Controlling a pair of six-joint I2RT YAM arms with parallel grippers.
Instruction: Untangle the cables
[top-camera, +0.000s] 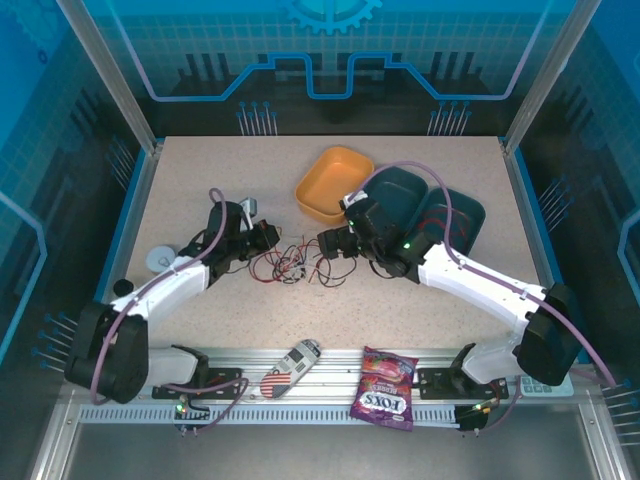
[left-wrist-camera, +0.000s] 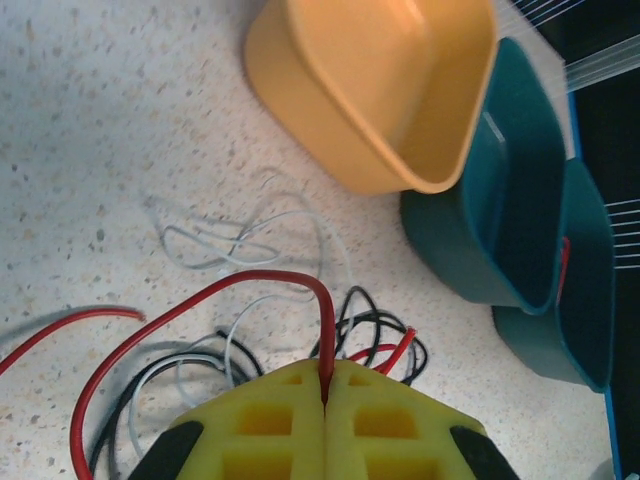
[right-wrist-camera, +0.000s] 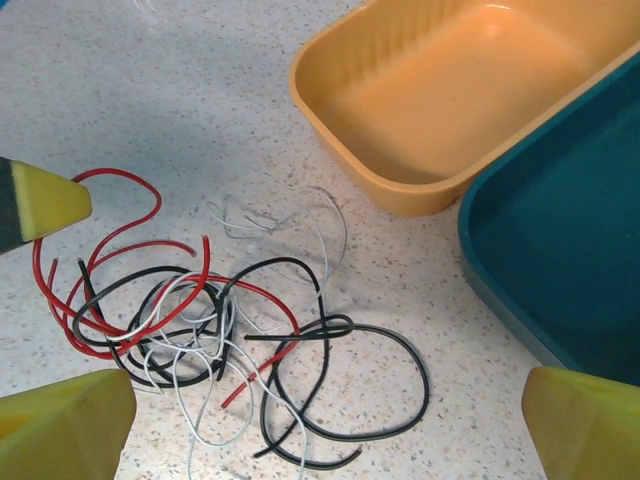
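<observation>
Loose tangle of cables (right-wrist-camera: 325, 328), red, black and white, just in front of yellow tub (right-wrist-camera: 440, 90). Near it, left gripper (left-wrist-camera: 325, 378) pinched together on red cable (left-wrist-camera: 325, 340). By the tub's front, right gripper (top-camera: 328, 243) spread wide over the tangle. Well nearer than tub: purple bag (top-camera: 383, 388) marked "FOX'S".

In the left wrist view, your left tool (left-wrist-camera: 326, 385) hides the end of the red cable (left-wrist-camera: 324, 340) inside its closed jaws. From above, the cable tangle (top-camera: 292, 266) is small, but you can separate some strands. The right wrist view crops the orange bin (right-wrist-camera: 450, 100) and teal bin (right-wrist-camera: 560, 260).
</observation>
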